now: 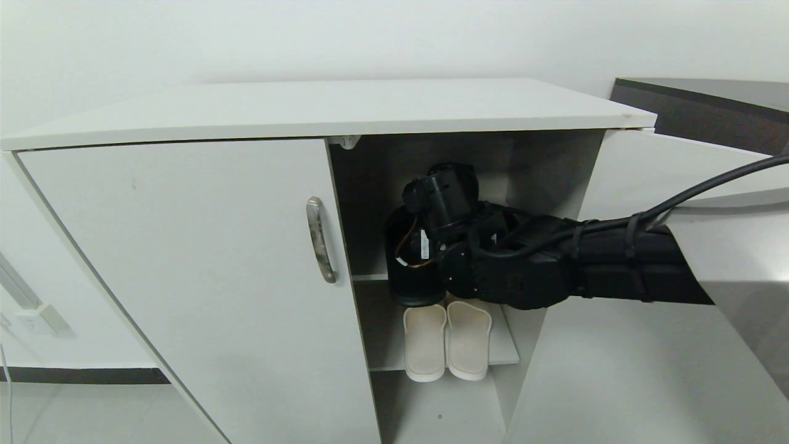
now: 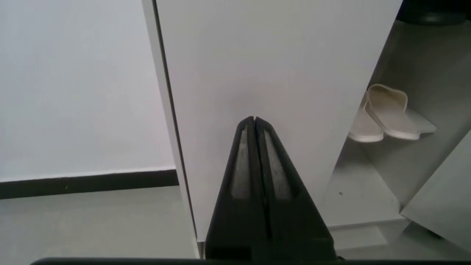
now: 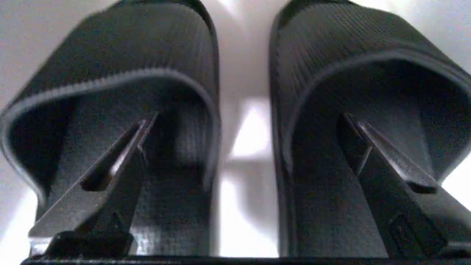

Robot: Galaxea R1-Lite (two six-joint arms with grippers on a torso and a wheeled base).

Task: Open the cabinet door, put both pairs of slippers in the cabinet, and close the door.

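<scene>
The cabinet [image 1: 333, 108] is standing with its right door [image 1: 616, 382] hanging open at 3 o'clock of the opening, while the left door [image 1: 185, 277] is sitting shut at 9 o'clock, so the opening step is looking done.

The right arm [image 1: 555, 265] is reaching in from 3 o'clock to the upper shelf. The white pair [image 1: 447, 339] is lying side by side on the lower shelf [image 1: 505, 351], at 6 o'clock of the black pair [image 1: 410, 290], heels jutting past the shelf edge. The black pair is resting on the upper shelf, just in front of the wrist.

The right gripper [image 3: 249, 121] is standing spread wide, one finger [image 3: 110, 184] sitting inside each black slipper and neither one pinching anything, so it is reading as released, not grasping. The left gripper [image 2: 254, 125] is hanging clenched on nothing, fingers pressed together, in front of the shut left door and well apart from the slippers.

By my judgement both pairs are now sitting inside. What is remaining is drawing the right arm out without dragging the black pair along, then swinging the right door closed
</scene>
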